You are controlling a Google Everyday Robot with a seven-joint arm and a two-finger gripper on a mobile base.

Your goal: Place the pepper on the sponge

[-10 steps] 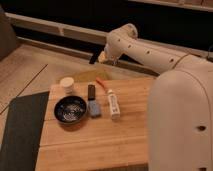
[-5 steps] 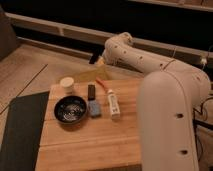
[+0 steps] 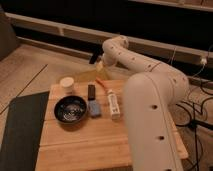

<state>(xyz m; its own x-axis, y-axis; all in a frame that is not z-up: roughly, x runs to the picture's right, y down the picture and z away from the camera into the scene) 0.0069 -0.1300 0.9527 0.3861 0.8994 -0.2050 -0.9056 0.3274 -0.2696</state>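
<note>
The pepper (image 3: 101, 81), small and red-orange, lies on the wooden table (image 3: 100, 145) near its far edge. Closer to me, the blue-grey sponge (image 3: 94, 108) rests flat between a black bowl and a white tube, with nothing on it. My gripper (image 3: 94, 69) hangs above the table's far edge, just behind and slightly left of the pepper, at the end of the white arm (image 3: 145, 70). The pepper lies apart from the sponge, with a black block between them.
A black bowl (image 3: 70, 110) sits left of the sponge. A narrow black block (image 3: 91, 91) lies just beyond the sponge, and a white tube (image 3: 114, 103) to its right. A round white cup (image 3: 67, 83) stands at the table's back left. A dark mat (image 3: 20, 130) covers the floor left.
The arm has swung, its large white body now filling the right foreground. The gripper has dropped well down toward the table's far edge near the pepper. The objects on the table have not moved.
</note>
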